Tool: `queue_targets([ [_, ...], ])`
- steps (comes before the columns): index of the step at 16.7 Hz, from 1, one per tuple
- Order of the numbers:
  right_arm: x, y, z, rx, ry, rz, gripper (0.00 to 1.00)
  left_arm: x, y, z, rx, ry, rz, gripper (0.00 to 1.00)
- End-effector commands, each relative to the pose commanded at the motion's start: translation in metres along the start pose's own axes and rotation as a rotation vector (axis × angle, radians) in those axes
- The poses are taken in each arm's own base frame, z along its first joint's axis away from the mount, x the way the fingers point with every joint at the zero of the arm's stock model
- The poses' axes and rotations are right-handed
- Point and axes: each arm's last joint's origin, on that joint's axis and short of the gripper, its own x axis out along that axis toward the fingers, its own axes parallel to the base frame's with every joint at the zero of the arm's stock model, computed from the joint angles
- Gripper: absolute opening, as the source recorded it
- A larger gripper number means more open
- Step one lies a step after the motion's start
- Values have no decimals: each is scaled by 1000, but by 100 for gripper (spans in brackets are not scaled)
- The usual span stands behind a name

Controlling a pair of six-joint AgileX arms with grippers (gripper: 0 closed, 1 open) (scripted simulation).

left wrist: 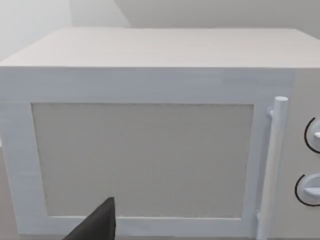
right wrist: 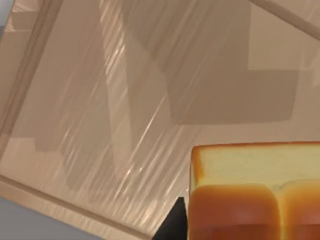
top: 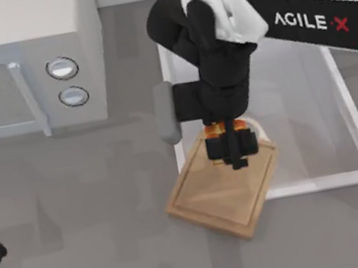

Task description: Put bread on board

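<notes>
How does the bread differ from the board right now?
The bread is a small golden-orange chunk with a darker brown crust; the board is a much larger, flat, light tan rectangle with a border groove. The bread is held in the right gripper over the board's handle end, while the board lies flat on the table, turned at an angle. Both are warm-toned.

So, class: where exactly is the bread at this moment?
In the top view the bread sits right of centre, in the right gripper, over the board at its end by the loop handle. The right wrist view shows it close above the board's wood.
</notes>
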Motion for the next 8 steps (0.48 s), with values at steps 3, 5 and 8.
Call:
queue_targets([
  [3, 9, 0, 0, 1, 2, 3, 0, 0, 0, 0, 0, 0, 0, 100],
  [5, 13, 0, 0, 0, -2, -1, 0, 0, 0, 0, 0, 0, 0, 100],
  [8, 20, 0, 0, -1, -7, -8, 0, 0, 0, 0, 0, 0, 0, 100],
])
